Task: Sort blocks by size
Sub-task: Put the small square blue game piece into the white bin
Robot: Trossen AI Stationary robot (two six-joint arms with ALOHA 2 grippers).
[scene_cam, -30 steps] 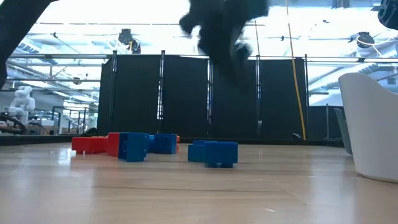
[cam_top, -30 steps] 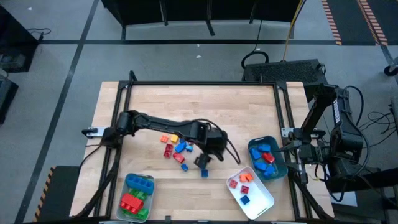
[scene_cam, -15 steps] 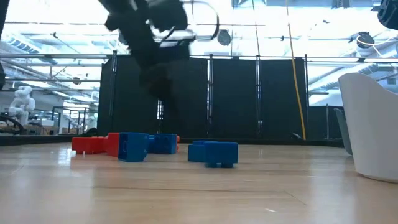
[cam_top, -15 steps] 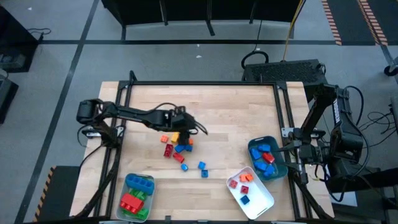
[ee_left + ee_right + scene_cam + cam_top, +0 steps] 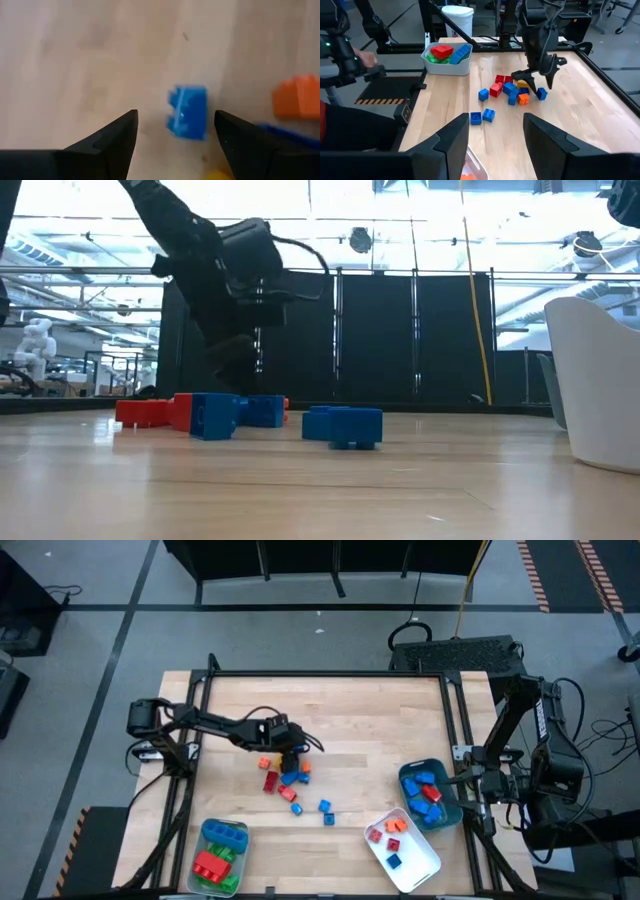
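From above, the left gripper (image 5: 290, 752) hangs over the cluster of small studded plastic blocks in red, blue and orange (image 5: 283, 777) near the middle of the pale wooden table (image 5: 380, 710), its fingers spread and holding nothing; two loose blue blocks (image 5: 326, 811) lie at about four o'clock from the cluster. A pale grey tray (image 5: 221, 856) with green, red and blue bricks sits at seven o'clock, a white tray (image 5: 402, 851) at five, a teal tray (image 5: 430, 794) at four. The right gripper (image 5: 462, 781) waits at the teal tray's edge (fingers apart, empty). At table height, the left arm leans above the red and blue blocks (image 5: 205, 413). The left wrist camera shows one small blue block (image 5: 188, 112) on the wood between its parted fingers (image 5: 107, 142), untouched, an orange block (image 5: 297, 96) nearby. The right wrist camera looks across at the cluster.
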